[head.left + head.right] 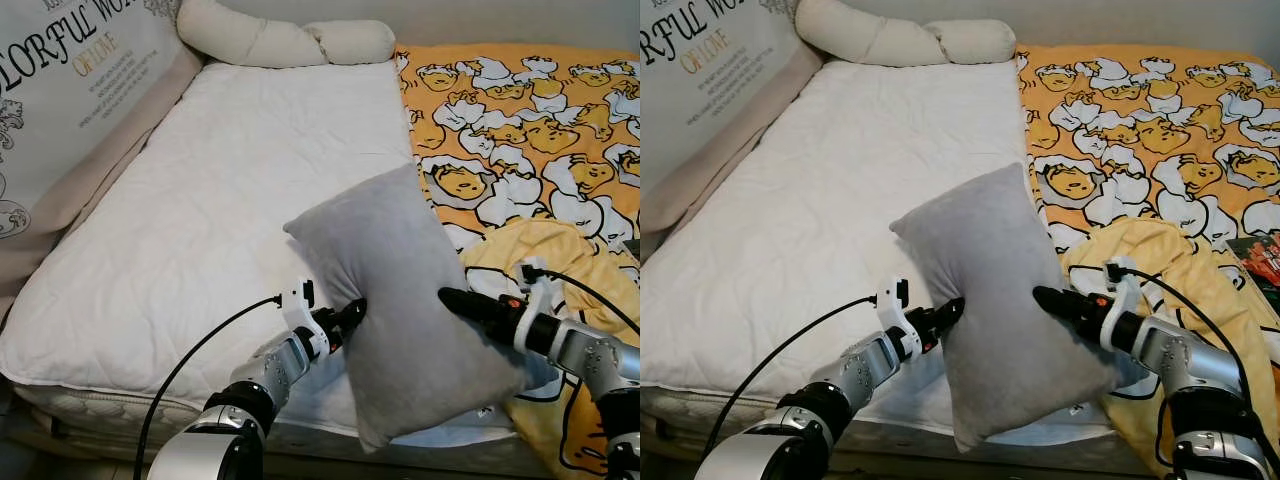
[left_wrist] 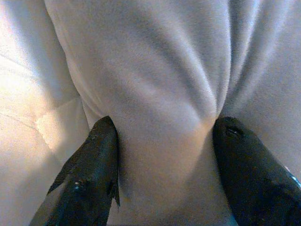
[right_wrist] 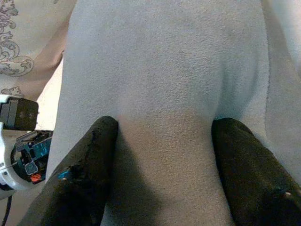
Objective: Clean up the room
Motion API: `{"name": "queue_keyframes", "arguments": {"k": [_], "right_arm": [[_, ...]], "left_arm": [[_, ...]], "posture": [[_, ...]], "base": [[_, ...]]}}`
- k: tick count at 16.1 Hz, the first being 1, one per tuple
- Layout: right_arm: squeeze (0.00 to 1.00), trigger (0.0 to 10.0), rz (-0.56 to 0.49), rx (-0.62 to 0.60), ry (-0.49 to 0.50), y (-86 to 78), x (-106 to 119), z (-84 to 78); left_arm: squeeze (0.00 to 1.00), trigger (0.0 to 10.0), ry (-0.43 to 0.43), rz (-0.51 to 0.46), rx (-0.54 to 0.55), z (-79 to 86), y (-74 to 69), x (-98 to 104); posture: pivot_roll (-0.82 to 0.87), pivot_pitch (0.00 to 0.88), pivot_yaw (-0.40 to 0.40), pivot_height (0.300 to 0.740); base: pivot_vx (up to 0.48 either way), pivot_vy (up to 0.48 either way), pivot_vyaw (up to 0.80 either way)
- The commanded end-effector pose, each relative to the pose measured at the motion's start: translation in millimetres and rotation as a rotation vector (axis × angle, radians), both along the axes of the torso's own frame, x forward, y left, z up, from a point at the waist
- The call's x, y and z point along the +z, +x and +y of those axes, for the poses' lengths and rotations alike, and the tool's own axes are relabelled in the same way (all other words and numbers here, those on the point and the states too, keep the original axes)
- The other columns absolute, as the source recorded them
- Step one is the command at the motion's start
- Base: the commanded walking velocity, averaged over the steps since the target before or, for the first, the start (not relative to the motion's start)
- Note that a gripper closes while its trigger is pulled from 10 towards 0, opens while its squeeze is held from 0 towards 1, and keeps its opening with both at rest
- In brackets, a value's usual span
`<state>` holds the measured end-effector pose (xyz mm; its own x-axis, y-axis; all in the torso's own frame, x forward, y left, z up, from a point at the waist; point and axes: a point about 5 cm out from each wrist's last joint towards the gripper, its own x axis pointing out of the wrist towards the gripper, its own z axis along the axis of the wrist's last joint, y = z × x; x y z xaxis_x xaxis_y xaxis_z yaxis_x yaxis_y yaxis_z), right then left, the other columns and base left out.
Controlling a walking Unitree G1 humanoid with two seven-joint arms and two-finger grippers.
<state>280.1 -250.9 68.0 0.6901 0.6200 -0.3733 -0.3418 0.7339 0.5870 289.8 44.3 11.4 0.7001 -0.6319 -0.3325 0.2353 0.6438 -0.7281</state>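
Note:
A grey pillow [image 1: 400, 300] stands on end at the near edge of the bed, held between both grippers. My left gripper [image 1: 352, 315] grips its left side at about mid-height; in the left wrist view the grey fabric [image 2: 164, 94] bunches between the two black fingers [image 2: 94, 169]. On the pillow's right side my right gripper [image 1: 450, 298] holds it, and the right wrist view has the pillow's face [image 3: 164, 70] pinched between the fingers [image 3: 89, 165]. The pillow's lower corner hangs over the mattress edge.
The white mattress [image 1: 220, 200] spreads to the left and back, with a cream bolster [image 1: 280, 40] at its head. A yellow duck-print blanket [image 1: 530, 110] covers the right side, bunched near my right arm. A lettered backrest [image 1: 70, 70] lines the left.

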Motion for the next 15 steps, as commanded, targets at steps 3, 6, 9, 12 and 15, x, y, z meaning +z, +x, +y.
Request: {"name": "queue_keyframes", "arguments": {"k": [3, 6, 9, 12, 15], "right_arm": [[0.0, 0.0, -0.029, 0.049, 0.024, 6.6, 6, 14.8], [0.0, 0.0, -0.067, -0.005, 0.001, 10.6, 12, 19.2], [0.0, 0.0, -0.138, -0.049, 0.062, 15.9, 32, 32.7], [0.0, 0.0, -0.197, -0.084, 0.087, 17.8, 49, 53.4], [0.0, 0.0, -0.298, -0.193, 0.078, 20.7, 75, 87.5]], "left_arm": [[0.0, 0.0, -0.134, -0.127, -0.207, -93.1, 6.8, 59], [0.0, 0.0, -0.134, -0.175, -0.206, -92.6, 14.1, 69], [0.0, 0.0, -0.082, -0.23, -0.165, -74.2, 32.0, 82], [0.0, 0.0, -0.048, -0.357, -0.132, -54.9, 48.3, 107], [0.0, 0.0, 0.058, -0.572, -0.085, -20.3, 51.8, 148]], "posture": [[-0.12, 0.0, 0.031, 0.74], [-0.11, 0.0, 0.027, 0.74], [-0.1, 0.0, 0.031, 0.74], [-0.09, 0.0, 0.028, 0.74], [-0.06, 0.0, 0.031, 0.74]], "base": [[0.0, 0.0, 0.0], [0.0, 0.0, 0.0], [0.0, 0.0, 0.0], [0.0, 0.0, 0.0], [0.0, 0.0, 0.0]]}}
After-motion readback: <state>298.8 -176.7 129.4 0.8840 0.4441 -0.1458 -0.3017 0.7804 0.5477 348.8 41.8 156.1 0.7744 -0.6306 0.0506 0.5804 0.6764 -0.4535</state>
